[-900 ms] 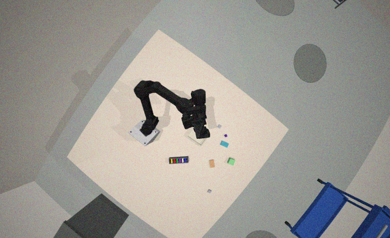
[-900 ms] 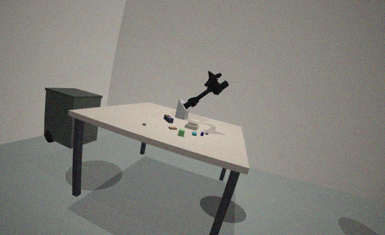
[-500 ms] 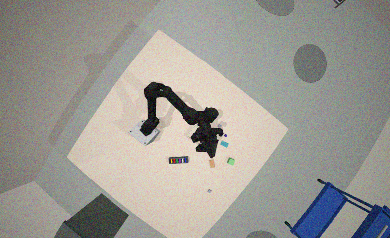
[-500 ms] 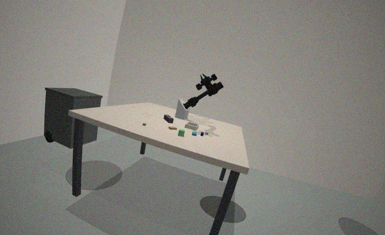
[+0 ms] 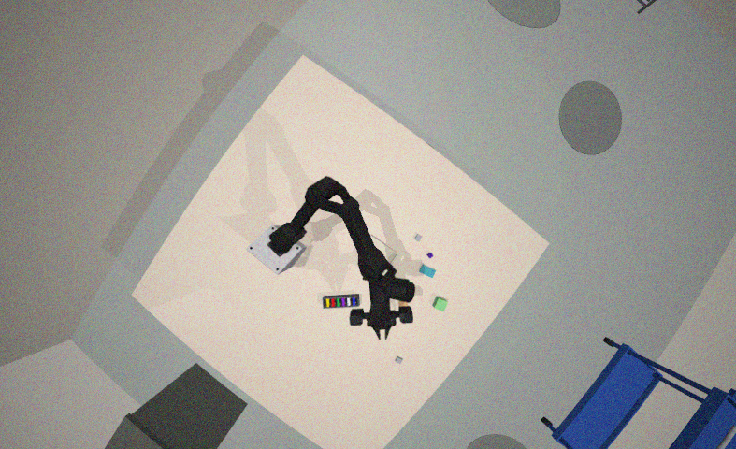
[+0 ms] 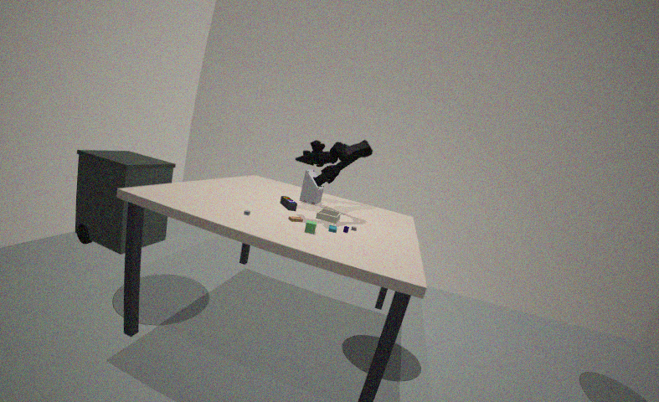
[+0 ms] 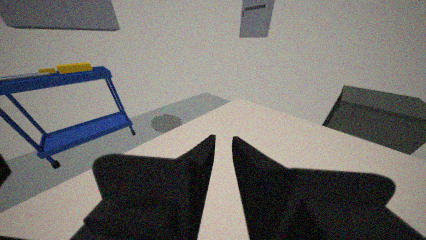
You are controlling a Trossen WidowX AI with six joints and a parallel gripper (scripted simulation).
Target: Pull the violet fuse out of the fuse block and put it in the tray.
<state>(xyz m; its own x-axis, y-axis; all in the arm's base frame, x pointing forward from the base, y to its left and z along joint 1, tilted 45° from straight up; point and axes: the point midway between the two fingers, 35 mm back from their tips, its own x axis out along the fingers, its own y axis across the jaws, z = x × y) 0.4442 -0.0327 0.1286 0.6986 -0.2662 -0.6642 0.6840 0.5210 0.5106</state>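
Gripper [image 5: 382, 336] slightly parted, holding nothing; it should open wider, then descend plumb over the violet fuse [image 5: 345, 301] at its ten o'clock.

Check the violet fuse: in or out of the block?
In. The violet fuse sits in the row inside the black fuse block; the black gripper is beside it, jaws slightly apart, holding nothing.
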